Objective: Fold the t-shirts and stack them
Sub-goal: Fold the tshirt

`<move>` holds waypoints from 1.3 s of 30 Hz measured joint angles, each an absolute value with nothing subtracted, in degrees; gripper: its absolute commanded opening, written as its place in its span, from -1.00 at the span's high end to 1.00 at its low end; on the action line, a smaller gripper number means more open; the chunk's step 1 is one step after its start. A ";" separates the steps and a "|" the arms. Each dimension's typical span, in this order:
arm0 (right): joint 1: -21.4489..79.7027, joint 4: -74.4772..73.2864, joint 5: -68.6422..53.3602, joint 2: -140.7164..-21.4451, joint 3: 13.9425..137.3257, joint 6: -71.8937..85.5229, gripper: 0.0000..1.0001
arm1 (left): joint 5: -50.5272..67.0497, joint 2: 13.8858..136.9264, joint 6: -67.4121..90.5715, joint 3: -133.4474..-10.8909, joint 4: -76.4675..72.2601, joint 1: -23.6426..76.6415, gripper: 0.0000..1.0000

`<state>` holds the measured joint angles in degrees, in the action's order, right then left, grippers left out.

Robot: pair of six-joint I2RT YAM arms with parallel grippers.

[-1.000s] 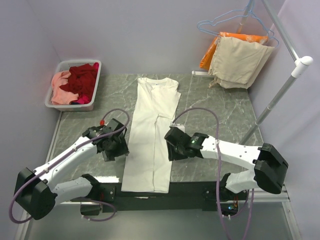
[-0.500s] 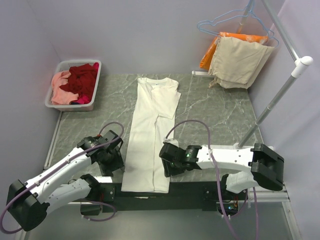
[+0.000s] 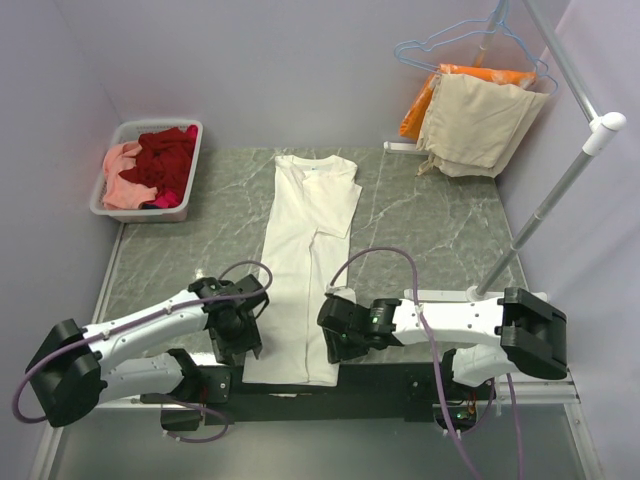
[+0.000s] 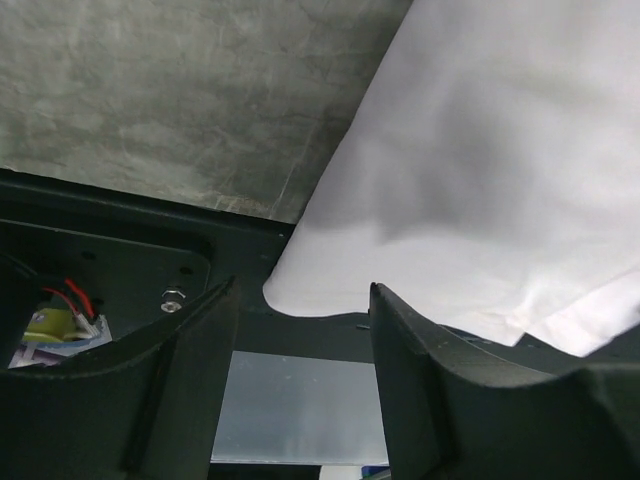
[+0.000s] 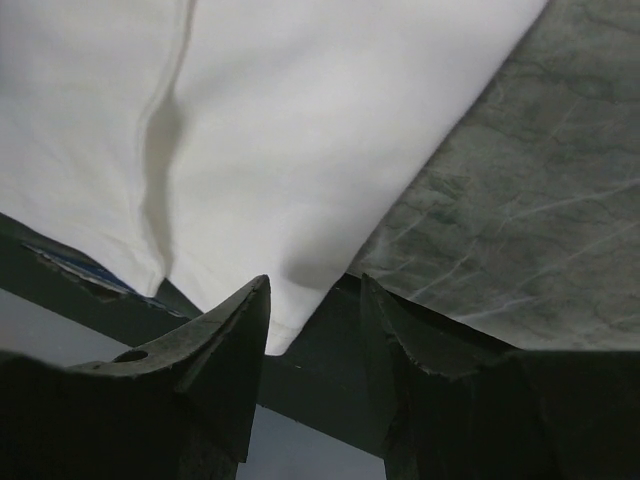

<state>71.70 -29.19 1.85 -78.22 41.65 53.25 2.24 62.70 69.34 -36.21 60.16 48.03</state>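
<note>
White tee [image 3: 300, 265]: ctr of surface [image 3: 430, 230], sleeves in, long strip running 12–6 o'clock, hem over near edge. Lengthwise fold done; crosswise folds left.
L fingers [image 4: 170, 400]: wide, astride 7 o'clock hem corner, no grip.
R fingers [image 5: 230, 360]: part open, at 5 o'clock corner, no grip.
Dark red tee [image 3: 168, 160], salmon tee [image 3: 120, 180]: crumpled in basket [image 3: 135, 212], 10 o'clock, unfolded.
Stack: none yet.

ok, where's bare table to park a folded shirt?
Biggest free patch: table right of the white t-shirt, out to the rack pole. Narrower strip left of it, from the basket to the left gripper. Near edge is crowded: that and the right gripper, both open, flank the hem.
</note>
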 measured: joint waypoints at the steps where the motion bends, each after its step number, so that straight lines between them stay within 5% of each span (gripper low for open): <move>1: 71.72 -29.19 1.87 -78.22 41.32 53.41 0.03 | 2.22 63.16 70.08 -35.90 59.83 48.84 -0.17; 12: 71.77 -29.08 1.87 -78.22 39.70 54.26 0.07 | 2.17 67.66 73.82 -30.81 52.90 50.85 0.06; 24: 71.75 -24.73 -0.84 -82.85 40.53 52.14 0.33 | 2.15 67.77 74.41 -30.81 52.99 50.89 0.21; 32: 71.75 -22.72 -2.76 -84.71 41.21 51.13 0.98 | 2.83 68.49 74.61 -30.85 51.86 51.00 0.70; 35: 71.75 -22.81 -2.74 -84.75 41.21 51.29 1.00 | 3.66 69.21 74.54 -31.09 50.26 51.18 0.98; 39: 71.77 -23.09 -2.59 -84.64 41.21 51.81 1.00 | 4.29 70.19 74.28 -31.94 49.39 51.88 0.99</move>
<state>71.77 -23.09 -2.59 -84.64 41.21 51.81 4.29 70.19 74.28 -31.94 49.39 51.88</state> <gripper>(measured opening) 0.011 0.022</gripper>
